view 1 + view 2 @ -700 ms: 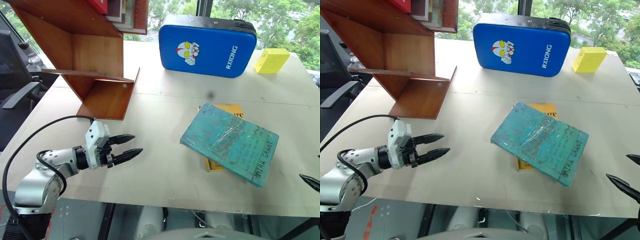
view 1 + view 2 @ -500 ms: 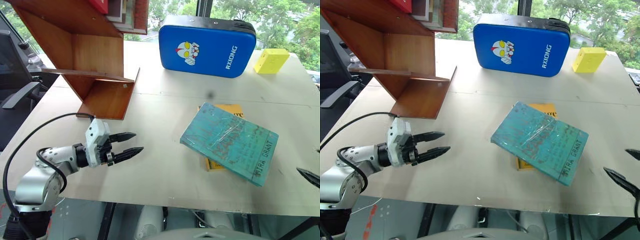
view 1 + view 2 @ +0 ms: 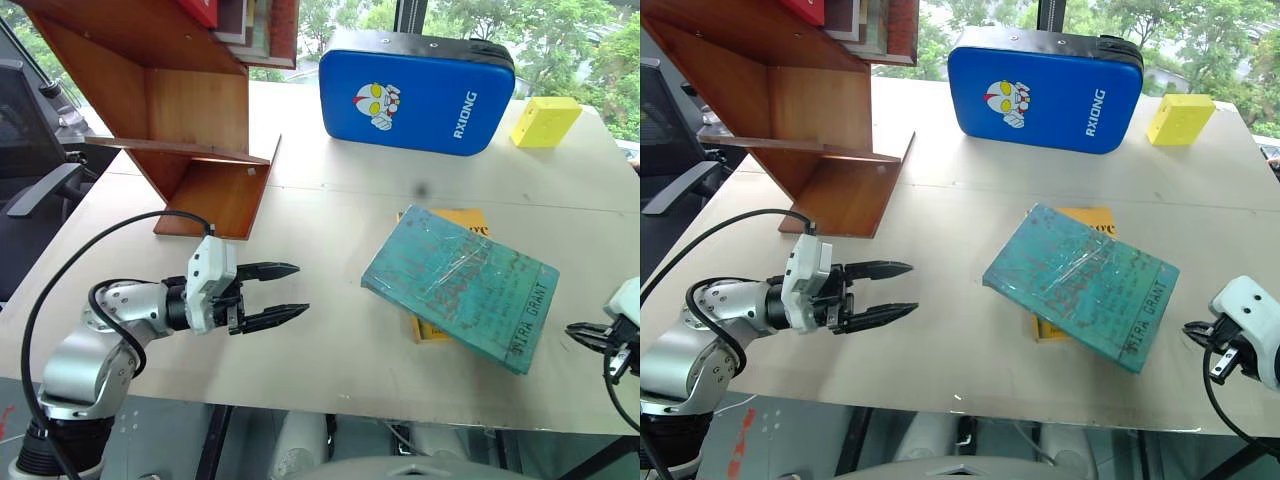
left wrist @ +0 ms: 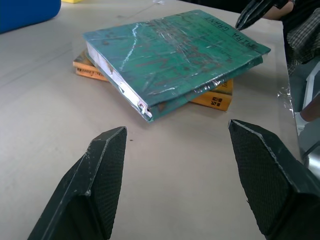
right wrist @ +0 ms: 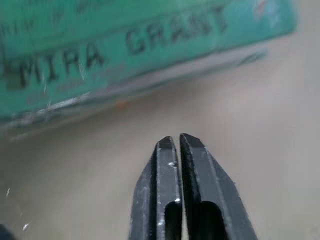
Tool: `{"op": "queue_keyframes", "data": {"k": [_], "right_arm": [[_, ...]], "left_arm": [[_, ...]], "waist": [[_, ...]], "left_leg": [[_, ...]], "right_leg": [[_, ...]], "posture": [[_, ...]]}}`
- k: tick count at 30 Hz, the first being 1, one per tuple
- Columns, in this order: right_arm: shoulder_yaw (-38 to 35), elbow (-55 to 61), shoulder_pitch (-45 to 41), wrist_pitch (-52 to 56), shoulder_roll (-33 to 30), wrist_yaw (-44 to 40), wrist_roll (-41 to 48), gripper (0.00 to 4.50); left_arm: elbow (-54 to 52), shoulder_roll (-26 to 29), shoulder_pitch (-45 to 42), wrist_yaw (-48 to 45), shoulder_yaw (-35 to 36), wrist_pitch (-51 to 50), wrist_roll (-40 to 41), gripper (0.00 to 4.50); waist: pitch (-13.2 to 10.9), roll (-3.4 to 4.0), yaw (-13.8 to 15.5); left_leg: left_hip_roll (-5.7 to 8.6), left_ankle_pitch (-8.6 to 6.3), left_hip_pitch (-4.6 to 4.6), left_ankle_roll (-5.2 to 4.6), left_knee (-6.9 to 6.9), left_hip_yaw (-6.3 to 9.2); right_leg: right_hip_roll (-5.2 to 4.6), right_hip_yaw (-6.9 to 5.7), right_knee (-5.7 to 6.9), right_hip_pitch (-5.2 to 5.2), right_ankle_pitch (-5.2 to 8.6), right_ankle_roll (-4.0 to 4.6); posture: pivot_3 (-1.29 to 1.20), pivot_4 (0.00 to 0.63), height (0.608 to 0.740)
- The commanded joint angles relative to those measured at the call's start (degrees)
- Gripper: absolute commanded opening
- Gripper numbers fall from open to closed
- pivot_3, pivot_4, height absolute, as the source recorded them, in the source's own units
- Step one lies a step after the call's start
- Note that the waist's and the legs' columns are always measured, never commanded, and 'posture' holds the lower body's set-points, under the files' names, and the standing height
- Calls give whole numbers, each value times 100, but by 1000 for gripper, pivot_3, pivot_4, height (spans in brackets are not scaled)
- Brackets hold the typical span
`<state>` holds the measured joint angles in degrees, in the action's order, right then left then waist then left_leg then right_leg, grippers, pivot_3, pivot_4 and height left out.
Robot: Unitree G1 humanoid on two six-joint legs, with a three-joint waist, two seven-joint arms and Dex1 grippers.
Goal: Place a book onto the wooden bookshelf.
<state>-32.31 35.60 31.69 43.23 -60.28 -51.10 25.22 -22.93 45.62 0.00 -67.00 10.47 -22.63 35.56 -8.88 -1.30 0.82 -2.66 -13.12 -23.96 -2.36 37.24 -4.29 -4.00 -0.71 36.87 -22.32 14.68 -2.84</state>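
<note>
The teal-green book [image 3: 460,288], lettered "MIRA GRANT", lies flat on the table right of centre, resting on a yellow book [image 3: 452,222]. The wooden bookshelf [image 3: 170,110] stands at the table's far left. My left gripper [image 3: 286,294] is open and empty over the table's left front, pointing toward the book with a gap of table between them. In the left wrist view the book [image 4: 170,55] lies beyond the spread fingers [image 4: 102,170]. My right gripper [image 3: 1196,332] is shut and empty just off the book's near right corner; its wrist view has the book's [image 5: 125,50] lettered edge close ahead.
A blue zipped case [image 3: 415,88] stands upright at the back centre. A yellow block [image 3: 544,120] sits at the back right. Several books lean on the shelf's upper board [image 3: 250,25]. Bare tabletop [image 3: 330,200] lies between shelf and books.
My left gripper has moved right toward the book, still open. My right gripper has come in from the right edge, closer to the book's corner.
</note>
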Motion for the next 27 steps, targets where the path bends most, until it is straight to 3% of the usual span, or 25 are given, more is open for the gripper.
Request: {"op": "queue_keyframes", "data": {"k": [1, 5, 12, 19, 21, 23, 26, 27], "right_arm": [[380, 330, -245, 148, -90, -39, 42, 30], [1368, 412, -999, 261, -63, 119, 72, 30], [2043, 657, -2270, 694, 524, 288, 840, 30], [2864, 376, -3302, 712, 1088, 601, 857, 30], [2792, 370, -2980, -2, 1039, 492, 456, 30], [2261, 437, -2634, -590, 1263, 329, 558, 30], [1147, 658, -1713, -1136, 1563, -289, 1144, 836], [870, 759, -1448, -1219, 1624, -429, 1312, 1345]], "left_arm": [[-327, -33, 70, 98, 12, 89, 50, 3369], [-432, -54, 183, 243, -40, 128, -72, 3369], [-556, -133, 338, 654, -85, -18, -92, 3369], [-710, -281, 237, 1756, -270, -1397, 251, 3369], [-553, -387, 84, 1981, -241, -2177, 835, 3369], [-369, -601, -36, 2241, -131, -2658, 1272, 3369], [93, -1118, -238, 2914, 101, -3473, 1954, 3369], [219, -1286, -306, 3089, 206, -3677, 2242, 3369]], "waist": [[1, -2, -8], [0, -5, -17], [-5, -10, -6], [-5, -14, 4], [-5, -14, 39], [-5, -14, 49], [-4, -13, 50], [-4, -15, 34]], "left_leg": [[-1, 0, 1, 0, 0, 0], [-2, 0, 2, 0, 1, -1], [-2, 0, -3, 1, 0, 1], [-4, 0, -1, 0, 2, 2], [-2, 0, -2, 0, 2, 8], [3, 0, -7, 0, 2, 13], [8, 0, -11, 0, 6, 14], [10, 0, -11, 0, 6, 15]], "right_leg": [[0, 0, 0, 0, 0, 0], [4, 2, 0, 0, 0, 0], [6, 2, 0, -1, 0, 1], [7, 2, 2, 0, -1, 1], [8, -3, 3, -1, 0, 1], [6, -6, 3, 0, 0, -8], [5, -5, 4, 2, -9, -33], [5, -5, 5, 3, -10, -34]], "posture": [[0, 150, 740], [0, 150, 740], [0, 150, 740], [0, 150, 740], [0, 150, 740], [0, 150, 740], [0, 150, 740], [0, 150, 740]]}}
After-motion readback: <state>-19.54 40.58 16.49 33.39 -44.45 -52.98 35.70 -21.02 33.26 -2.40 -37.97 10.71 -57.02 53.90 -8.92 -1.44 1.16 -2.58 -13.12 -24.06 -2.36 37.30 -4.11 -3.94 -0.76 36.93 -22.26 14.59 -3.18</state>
